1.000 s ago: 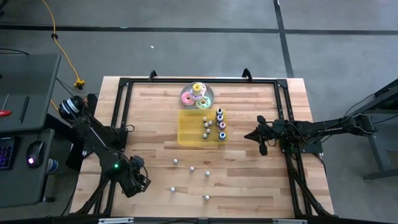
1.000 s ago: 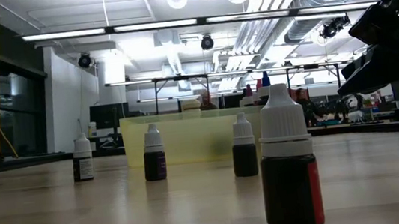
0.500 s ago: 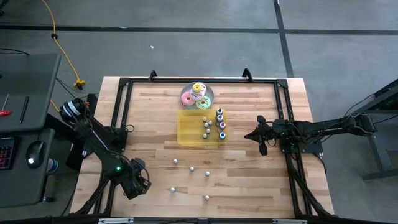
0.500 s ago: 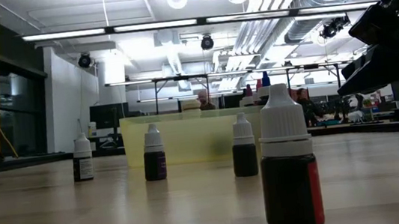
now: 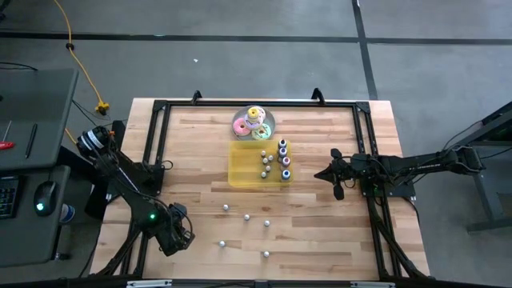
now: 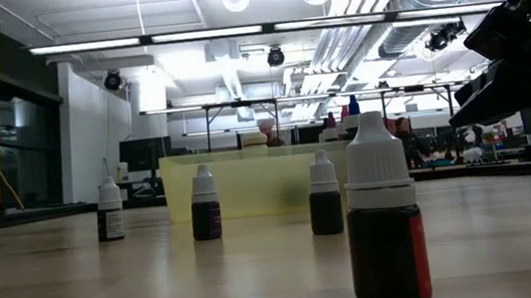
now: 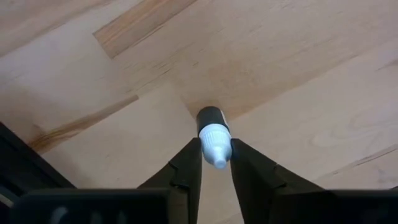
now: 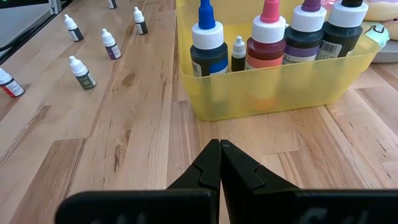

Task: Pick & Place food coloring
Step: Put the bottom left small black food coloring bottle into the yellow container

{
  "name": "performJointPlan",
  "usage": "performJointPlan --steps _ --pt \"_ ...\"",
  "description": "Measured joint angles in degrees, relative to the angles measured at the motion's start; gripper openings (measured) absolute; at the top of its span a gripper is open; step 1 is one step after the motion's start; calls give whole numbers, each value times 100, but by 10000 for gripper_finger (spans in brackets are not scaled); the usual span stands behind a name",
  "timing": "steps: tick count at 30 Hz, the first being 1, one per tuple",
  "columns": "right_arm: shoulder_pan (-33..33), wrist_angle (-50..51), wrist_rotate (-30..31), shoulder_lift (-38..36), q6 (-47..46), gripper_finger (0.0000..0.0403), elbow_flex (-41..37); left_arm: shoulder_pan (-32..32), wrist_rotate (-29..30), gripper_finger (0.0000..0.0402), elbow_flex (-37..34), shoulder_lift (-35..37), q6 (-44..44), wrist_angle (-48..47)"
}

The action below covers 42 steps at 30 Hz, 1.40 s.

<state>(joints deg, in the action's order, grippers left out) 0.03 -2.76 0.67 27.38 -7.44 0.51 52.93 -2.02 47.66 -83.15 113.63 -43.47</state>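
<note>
My left end effector [image 7: 215,163], at the lower left of the high view, is clamped on one small food coloring bottle [image 7: 212,134]; its fingers [image 7: 188,165] pinch the white cap just below the dark body. I judge this item light, rigid and smooth-walled, so it may pivot or slip if gripped only by the tapered cap; the wider body offers a steadier hold. Further bottles [image 5: 246,217] stand loose on the desk [image 5: 320,232] at lower centre. Beyond them, the yellow tray [image 5: 244,168] at centre holds more bottles. My right end effector [image 8: 219,157], at centre right, waits with fingers together.
</note>
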Motion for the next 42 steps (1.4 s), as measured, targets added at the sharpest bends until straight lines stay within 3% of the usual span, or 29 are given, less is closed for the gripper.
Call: performJointPlan --steps 7,26,35,42 --pt "2 0 0 0 0 0 0 0 -15 54 5 0 -114 3" --pt "0 0 0 -1 0 0 0 -7 -14 51 44 1 -215 23" --pt "2 -2 0 -2 0 0 0 -131 315 50 1410 0 -855 -1433" --pt "2 -2 0 0 0 0 0 -160 759 50 2527 7 -1892 -2341"
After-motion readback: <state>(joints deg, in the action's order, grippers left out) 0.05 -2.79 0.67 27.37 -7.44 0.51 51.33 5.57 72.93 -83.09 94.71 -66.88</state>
